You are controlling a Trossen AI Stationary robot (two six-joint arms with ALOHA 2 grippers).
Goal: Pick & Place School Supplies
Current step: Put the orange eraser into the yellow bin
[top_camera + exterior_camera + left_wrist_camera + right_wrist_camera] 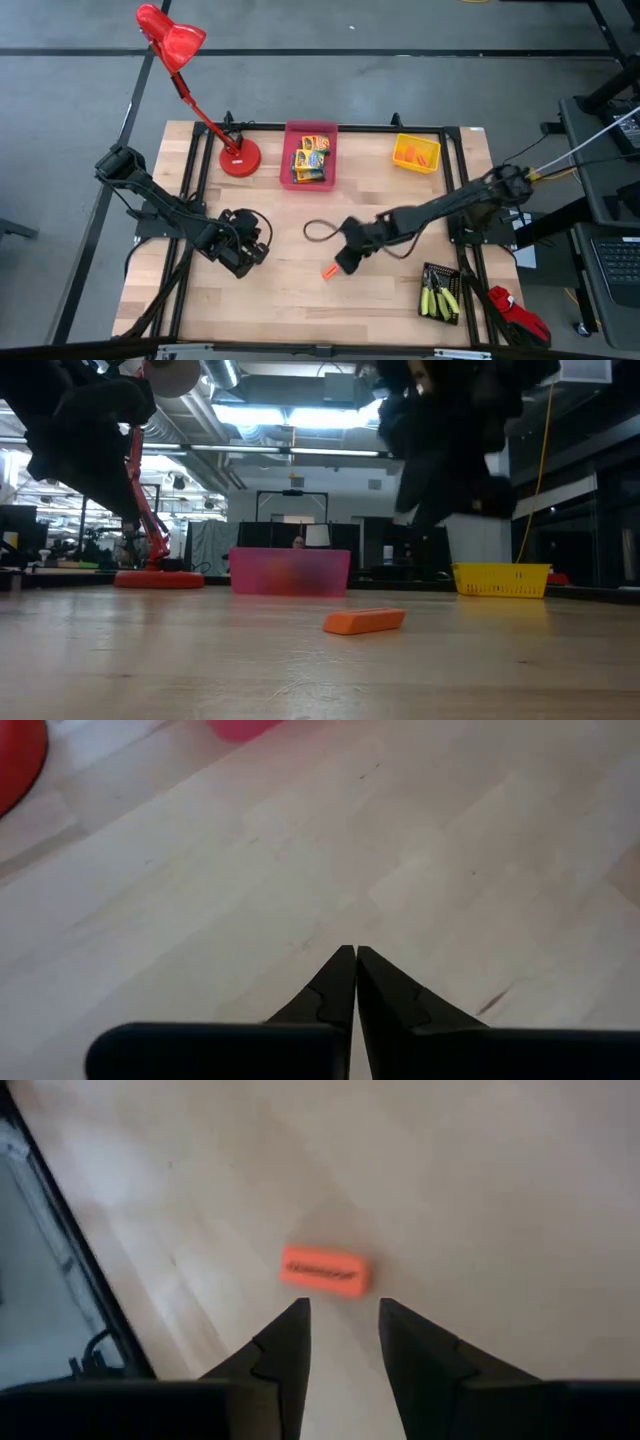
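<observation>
arms: dark, jointed | right claw [342,1335]: black pointed fingers, notched edges

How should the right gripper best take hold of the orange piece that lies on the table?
Grip the orange piece across its short width, at the middle, coming straight down from above. It lies flat and alone on the bare wooden table, so its two long sides are probably free for the fingers. The right gripper hangs open near it; the opening looks wide enough only for the narrow way.

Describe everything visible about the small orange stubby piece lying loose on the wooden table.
The small orange stubby piece is a flat, rounded-cornered block with dark printed lettering on its top face. It lies flat on the bare wooden table, near the middle front, touching nothing else. The right gripper hovers just over it, fingers open, not gripping it.
</observation>
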